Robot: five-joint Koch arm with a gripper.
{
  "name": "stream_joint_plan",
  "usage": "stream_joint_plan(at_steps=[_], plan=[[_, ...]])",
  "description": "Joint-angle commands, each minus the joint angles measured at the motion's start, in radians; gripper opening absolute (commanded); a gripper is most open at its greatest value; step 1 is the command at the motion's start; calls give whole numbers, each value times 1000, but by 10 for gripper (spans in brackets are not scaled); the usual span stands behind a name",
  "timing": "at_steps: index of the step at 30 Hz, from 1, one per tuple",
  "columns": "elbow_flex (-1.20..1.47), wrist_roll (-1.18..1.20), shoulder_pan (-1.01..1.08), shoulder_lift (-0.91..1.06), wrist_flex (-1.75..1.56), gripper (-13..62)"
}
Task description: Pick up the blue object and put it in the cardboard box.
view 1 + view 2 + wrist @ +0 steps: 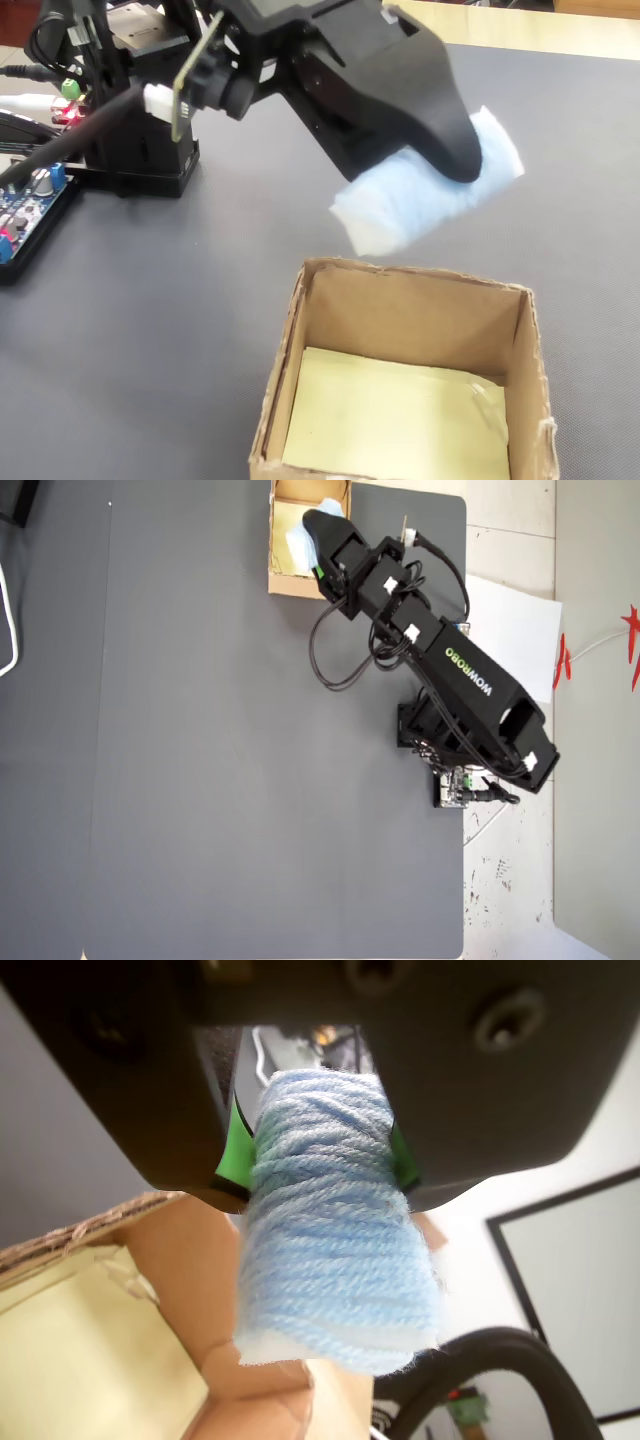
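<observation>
Grey tabletop [200,300] | pincer [455,165] clamped on blue yarn roll [420,205], held in air just above cardboard box [400,300] rim | circuit board [25,215] far left in fixed view | arm [470,675] reads "WOWROBO"

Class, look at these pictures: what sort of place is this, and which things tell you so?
Probably a hobby robotics workbench: a small black robot arm on a grey mat, bare circuit boards with loose wiring beside it.
</observation>
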Motion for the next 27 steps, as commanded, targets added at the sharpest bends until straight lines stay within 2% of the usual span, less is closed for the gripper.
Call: stream_joint_plan(at_steps=[1,4,5,7,14,22,27], plan=[[-72,0,17,15,-25,110],[-46,-17,31,9,-21,118],[-41,-15,31,0,-8,171],[-44,-14,29,-9,32,230],[-35,-12,29,-52,60,334],[-44,-9,11,-34,44,337],[31,52,-114,58,-37,337]])
